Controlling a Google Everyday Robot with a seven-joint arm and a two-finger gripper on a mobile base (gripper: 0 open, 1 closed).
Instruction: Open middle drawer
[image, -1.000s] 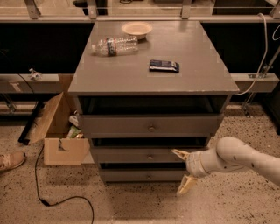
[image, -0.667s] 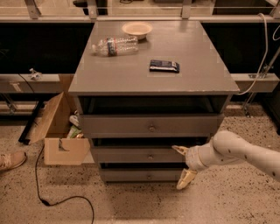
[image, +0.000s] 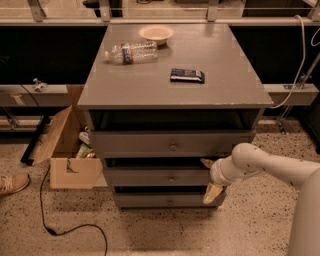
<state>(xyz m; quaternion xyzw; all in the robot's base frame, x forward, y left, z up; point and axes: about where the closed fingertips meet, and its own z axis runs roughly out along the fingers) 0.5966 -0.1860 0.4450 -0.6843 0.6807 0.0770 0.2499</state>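
The grey cabinet (image: 175, 75) has three stacked drawers. The middle drawer (image: 150, 177) is the second front, wide and flat, with a small round metal knob (image: 171, 179). A dark gap shows above it. My gripper (image: 206, 181) is at the right end of that front, to the right of the knob. It is open, with one pale finger (image: 206, 162) at the drawer's top edge and the other finger (image: 212, 193) at its bottom edge. It holds nothing. The top drawer (image: 170, 144) and the lowest drawer (image: 165, 201) sit above and below.
On the cabinet top lie a plastic bottle (image: 131, 52), a small bowl (image: 156, 33) and a dark packet (image: 187, 75). An open cardboard box (image: 67, 150) stands at the left of the cabinet. A black cable (image: 65, 227) and a shoe (image: 12, 183) lie on the speckled floor.
My gripper has come down a little and stays at the right end of the middle drawer front. The drawers have not moved.
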